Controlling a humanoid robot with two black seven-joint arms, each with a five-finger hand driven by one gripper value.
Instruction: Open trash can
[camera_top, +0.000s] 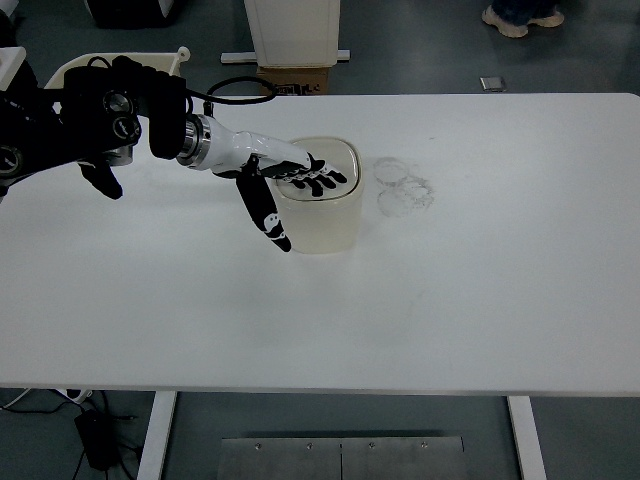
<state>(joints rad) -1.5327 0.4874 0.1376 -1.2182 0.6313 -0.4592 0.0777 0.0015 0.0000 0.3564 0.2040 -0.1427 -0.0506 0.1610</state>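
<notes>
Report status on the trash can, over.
Left hand over the trash can, fingers on the lid, thumb hanging down its near side. Lid looks shut. Right hand out of view. Faint ring marks on the table right of it, nothing blocking.

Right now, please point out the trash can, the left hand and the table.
trash can (325, 225): top view, on its front wall.
left hand (290, 178): top view, on the middle of the hand, over the lid.
table (450, 300): top view, on a bare part of its top.
</notes>
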